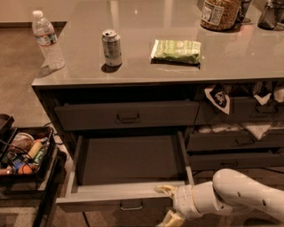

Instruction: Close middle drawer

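Note:
The middle drawer (128, 160) is pulled far out below the counter. It is wide and dark grey, with lighter side rims, an empty dark interior and a small metal handle (131, 205) on its front. My gripper (167, 205) is at the right end of the drawer's front. One pale finger (165, 190) lies on the front's top edge and the other (171, 219) hangs below it, so the fingers stand apart across the front panel. My white arm (239, 195) comes in from the lower right.
The top drawer (126, 115) above sits slightly out. Narrower drawers with white cloth (259, 128) are at the right. On the countertop (146, 71) stand a water bottle (46, 40), a can (112, 48), a green packet (176, 51) and a jar (219, 13). A black bin (24, 153) of items sits at the left.

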Controlling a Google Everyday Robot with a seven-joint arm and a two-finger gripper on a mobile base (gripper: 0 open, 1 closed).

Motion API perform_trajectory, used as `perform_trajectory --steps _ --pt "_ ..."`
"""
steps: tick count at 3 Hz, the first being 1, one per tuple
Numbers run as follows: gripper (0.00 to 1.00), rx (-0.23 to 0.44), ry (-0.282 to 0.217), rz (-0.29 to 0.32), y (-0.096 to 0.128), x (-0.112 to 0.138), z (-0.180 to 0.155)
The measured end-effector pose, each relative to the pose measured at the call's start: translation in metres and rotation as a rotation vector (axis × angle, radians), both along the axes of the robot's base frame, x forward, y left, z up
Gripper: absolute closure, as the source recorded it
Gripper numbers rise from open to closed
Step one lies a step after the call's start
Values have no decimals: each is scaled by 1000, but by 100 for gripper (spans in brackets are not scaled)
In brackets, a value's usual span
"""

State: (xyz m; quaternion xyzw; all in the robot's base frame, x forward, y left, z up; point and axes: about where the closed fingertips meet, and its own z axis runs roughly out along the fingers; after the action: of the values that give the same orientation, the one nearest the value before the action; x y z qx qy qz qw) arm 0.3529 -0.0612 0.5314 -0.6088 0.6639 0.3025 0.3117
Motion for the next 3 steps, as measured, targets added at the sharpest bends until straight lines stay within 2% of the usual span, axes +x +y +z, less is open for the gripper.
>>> perform_trajectory --steps 2,3 --pt "71 -2 -2 0 0 0 1" --pt "95 -17 -18 -26 1 -5 -16"
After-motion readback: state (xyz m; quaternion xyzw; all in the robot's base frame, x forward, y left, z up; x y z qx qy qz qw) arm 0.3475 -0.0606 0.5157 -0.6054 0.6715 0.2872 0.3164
